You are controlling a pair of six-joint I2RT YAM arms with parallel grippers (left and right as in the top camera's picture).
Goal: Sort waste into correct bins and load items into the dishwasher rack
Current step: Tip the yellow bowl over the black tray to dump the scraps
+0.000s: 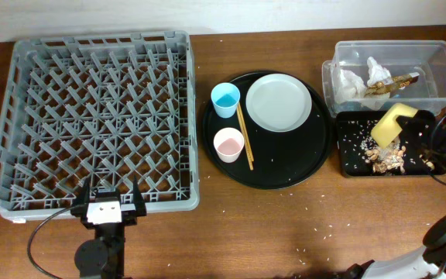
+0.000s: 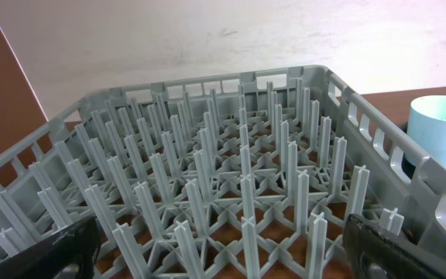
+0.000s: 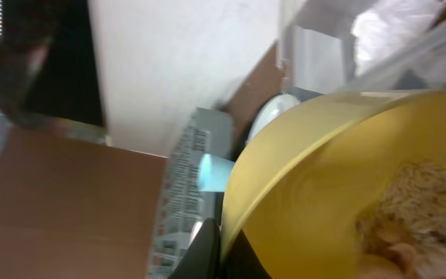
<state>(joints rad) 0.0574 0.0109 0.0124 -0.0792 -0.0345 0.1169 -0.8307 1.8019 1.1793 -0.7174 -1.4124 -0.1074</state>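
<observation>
Hanging tilted over the shallow black tray (image 1: 352,167), the yellow bowl (image 1: 392,124) is pinched at its rim by the right gripper's (image 3: 220,249) jaws. Brownish scraps (image 1: 389,160) and rice lie in the tray below it. The clear tub (image 1: 442,56) just behind holds napkins (image 1: 353,82) and a wrapper (image 1: 395,80). The left gripper (image 1: 105,196) sits at the rack's (image 1: 91,116) near edge, jaws spread wide, holding nothing.
</observation>
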